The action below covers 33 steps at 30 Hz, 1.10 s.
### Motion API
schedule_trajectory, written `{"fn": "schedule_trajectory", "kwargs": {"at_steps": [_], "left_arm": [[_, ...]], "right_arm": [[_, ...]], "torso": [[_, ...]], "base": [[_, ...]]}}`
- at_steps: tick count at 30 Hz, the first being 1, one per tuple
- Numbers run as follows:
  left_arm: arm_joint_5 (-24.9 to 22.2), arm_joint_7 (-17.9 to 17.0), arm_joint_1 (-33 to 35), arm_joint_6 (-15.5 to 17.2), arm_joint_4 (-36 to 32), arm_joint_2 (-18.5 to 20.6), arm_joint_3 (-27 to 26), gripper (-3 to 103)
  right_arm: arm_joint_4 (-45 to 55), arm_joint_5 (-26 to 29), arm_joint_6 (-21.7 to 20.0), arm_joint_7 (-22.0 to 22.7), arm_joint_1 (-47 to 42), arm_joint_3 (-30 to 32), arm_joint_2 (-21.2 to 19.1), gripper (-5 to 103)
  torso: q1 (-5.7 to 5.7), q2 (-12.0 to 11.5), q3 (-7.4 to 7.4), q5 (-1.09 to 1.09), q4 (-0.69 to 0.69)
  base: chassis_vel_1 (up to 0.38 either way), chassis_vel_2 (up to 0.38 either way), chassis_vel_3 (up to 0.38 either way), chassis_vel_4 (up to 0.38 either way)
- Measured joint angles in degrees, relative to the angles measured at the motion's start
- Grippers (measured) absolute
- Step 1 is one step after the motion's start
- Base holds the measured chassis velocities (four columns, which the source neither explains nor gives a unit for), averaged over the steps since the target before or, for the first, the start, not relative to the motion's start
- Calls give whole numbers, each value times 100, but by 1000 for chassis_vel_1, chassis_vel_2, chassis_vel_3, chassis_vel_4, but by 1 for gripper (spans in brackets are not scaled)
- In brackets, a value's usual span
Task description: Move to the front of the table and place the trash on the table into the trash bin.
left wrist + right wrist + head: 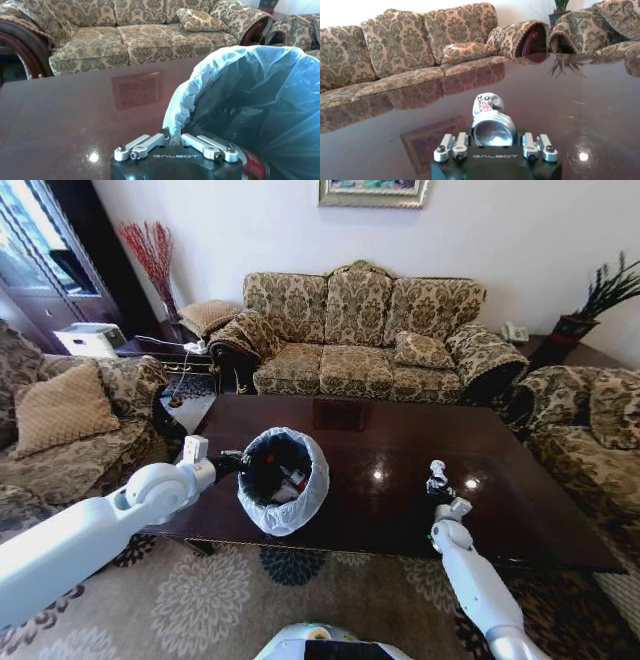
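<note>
The table [400, 470] spreads dark and glossy ahead of the robot, with the sofa [360, 330] behind it. The trash bin [284, 480] is tilted toward the robot at the table's near left edge, and its whitish bag [240, 97] is folded over the rim. The left gripper [172, 141] is clamped on that rim: in the left wrist view the 2 fingers pinch the edge of the bag just in front of the gripper body. Inside the bin's black interior lie white scraps and something with a red label [290, 477] (too small to make out further).

On the right side of the table, the right gripper [492, 137] grasps the crushed silver can [490, 120] between its fingers. The can sticks out straight ahead of the gripper, its crumpled end pointing toward the sofa. In the head view this can [437, 475] is well apart from the bin, with bare tabletop between them
</note>
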Motion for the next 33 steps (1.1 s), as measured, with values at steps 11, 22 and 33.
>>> {"fn": "schedule_trajectory", "kwargs": {"at_steps": [11, 22, 33], "left_arm": [[-23, -6, 27, 0, -36, 140, -5, 0], [-5, 21, -431, -51, 405, 356, 152, 0], [446, 146, -1049, -106, 755, 270, 326, 0]], "right_arm": [[2671, -8, -233, 2, -644, 152, 102, 46], [7081, 649, -1622, -2, -767, -1963, -28, 46], [7408, 1292, -2709, -1, -391, -3754, -277, 46]], "torso": [[0, 0, 0, 0, 0], [-1, 0, -1, -4, 3], [0, 0, 0, -1, 0]], "base": [[0, 0, 0, 0], [0, 0, 0, 0], [0, 0, 0, 0]]}}
